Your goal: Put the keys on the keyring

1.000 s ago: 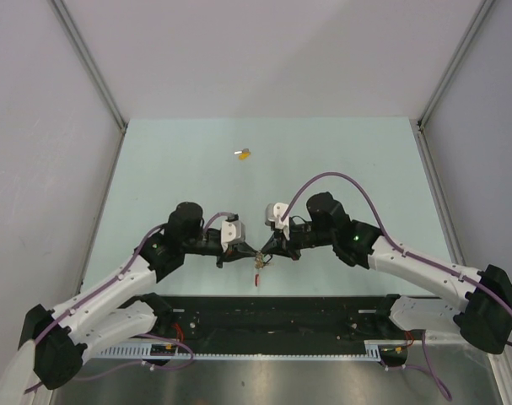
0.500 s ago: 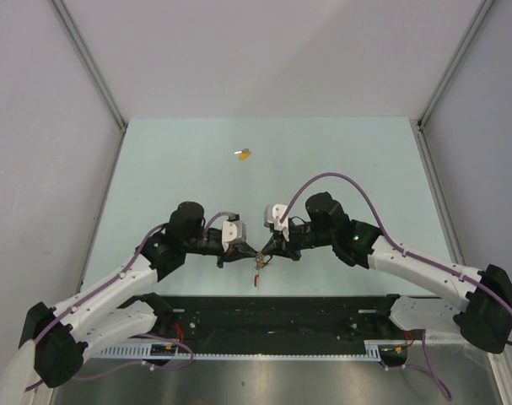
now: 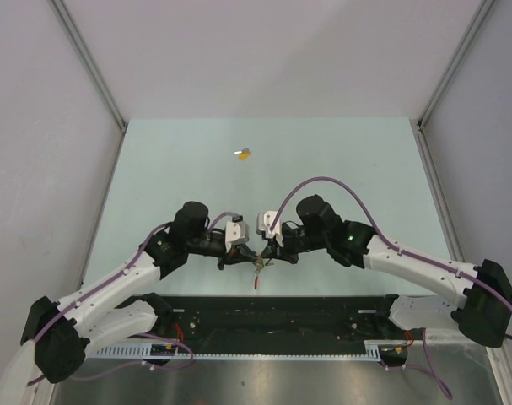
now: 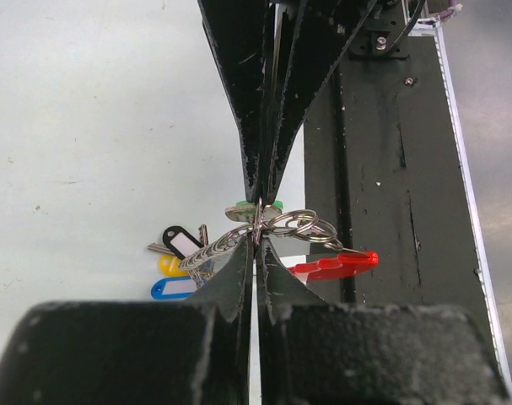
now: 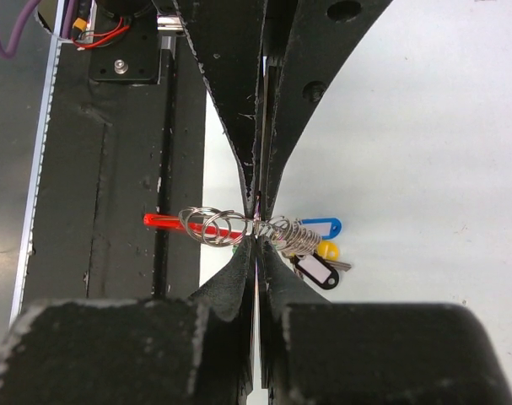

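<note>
The keyring (image 3: 259, 263) hangs between both grippers near the table's front edge. In the left wrist view it shows silver rings (image 4: 299, 226), a red band (image 4: 336, 265) and blue (image 4: 175, 288), yellow (image 4: 170, 264) and black (image 4: 181, 240) tags. My left gripper (image 4: 257, 243) is shut on the ring wire. My right gripper (image 5: 257, 239) meets it tip to tip, shut at the coil (image 5: 291, 234), with the green-headed key (image 4: 271, 206) at its tips. The yellow-headed key (image 3: 244, 153) lies alone on the table, far back.
The black base rail (image 3: 272, 312) runs along the front edge just below the grippers. The green table (image 3: 365, 169) is bounded by grey walls left, right and behind.
My right wrist has shifted left and slightly forward, closing in on the left gripper. The left arm has edged right. The keyring stays pinched between them.
</note>
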Controlling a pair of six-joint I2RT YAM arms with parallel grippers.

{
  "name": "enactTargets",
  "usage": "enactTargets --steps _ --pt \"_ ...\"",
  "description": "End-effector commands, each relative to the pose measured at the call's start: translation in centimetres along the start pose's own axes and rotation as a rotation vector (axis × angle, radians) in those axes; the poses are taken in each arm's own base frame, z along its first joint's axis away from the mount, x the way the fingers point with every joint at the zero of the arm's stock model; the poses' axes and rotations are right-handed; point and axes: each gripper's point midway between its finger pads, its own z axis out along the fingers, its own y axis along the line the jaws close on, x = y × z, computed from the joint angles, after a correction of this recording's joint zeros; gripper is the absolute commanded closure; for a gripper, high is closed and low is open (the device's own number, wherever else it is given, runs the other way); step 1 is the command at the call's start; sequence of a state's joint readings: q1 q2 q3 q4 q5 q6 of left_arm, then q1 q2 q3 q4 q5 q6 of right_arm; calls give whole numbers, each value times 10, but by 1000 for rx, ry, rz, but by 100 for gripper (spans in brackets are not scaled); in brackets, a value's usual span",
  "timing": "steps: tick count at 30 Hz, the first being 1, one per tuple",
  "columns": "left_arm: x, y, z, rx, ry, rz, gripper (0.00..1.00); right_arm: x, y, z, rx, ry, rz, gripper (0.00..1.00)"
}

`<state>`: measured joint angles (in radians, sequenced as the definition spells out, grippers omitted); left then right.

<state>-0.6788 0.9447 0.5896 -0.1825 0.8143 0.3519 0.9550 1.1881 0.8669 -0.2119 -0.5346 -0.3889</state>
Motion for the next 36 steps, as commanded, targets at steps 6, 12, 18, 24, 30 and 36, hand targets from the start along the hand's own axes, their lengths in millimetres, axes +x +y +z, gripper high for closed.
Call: enactTargets --steps 6,12,18,24,30,36 --pt "-24 -1 2 26 -40 71 100 -50 -11 2 23 -104 -93 98" --pt "-29 -1 -1 4 -65 97 100 -43 -13 1 30 -80 -58 94" --pt "-32 5 -6 -57 -87 114 100 -44 -13 -14 35 -105 -30 77" --pt "-35 8 -7 -76 -104 111 100 -38 -13 -35 57 -161 13 72" --pt "-37 5 -8 -66 -125 129 100 -33 -14 -42 39 -212 43 72" --pt "-41 2 -9 -56 -150 147 100 -28 -12 -36 -28 -234 37 72"
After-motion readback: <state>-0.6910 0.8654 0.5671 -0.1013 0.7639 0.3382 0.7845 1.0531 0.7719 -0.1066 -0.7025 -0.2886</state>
